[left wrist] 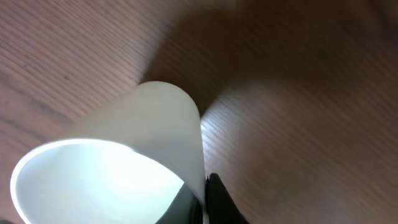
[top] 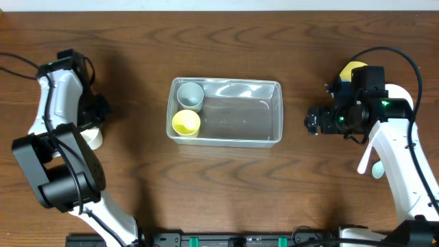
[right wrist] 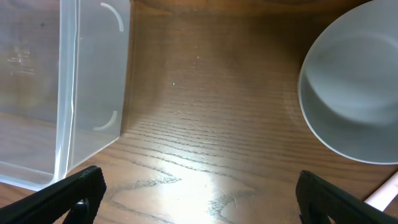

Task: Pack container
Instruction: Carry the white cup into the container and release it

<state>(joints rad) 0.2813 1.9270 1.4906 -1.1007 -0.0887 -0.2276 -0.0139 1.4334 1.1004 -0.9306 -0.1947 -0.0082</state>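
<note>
The clear rectangular container point(top: 264, 110) stands at the table's middle. A grey cup point(top: 190, 95) and a yellow cup point(top: 185, 123) stand in its left end. My left gripper point(top: 95, 122) is at the far left, shut on the wall of a white cup point(top: 93, 138). In the left wrist view one finger is inside the white cup point(left wrist: 143, 118) and the other outside, so the left gripper point(left wrist: 202, 200) pinches its wall. My right gripper point(top: 313, 122) is open and empty just right of the container. The right wrist view shows the right gripper point(right wrist: 199, 193) over bare wood beside the container's corner point(right wrist: 93, 74).
A pale grey bowl point(right wrist: 354, 87) sits close to the right gripper's right finger. A yellow object point(top: 352, 68) shows behind the right arm. A white spoon-like utensil point(top: 370, 159) lies at the right, and its tip shows in the right wrist view point(right wrist: 385, 190).
</note>
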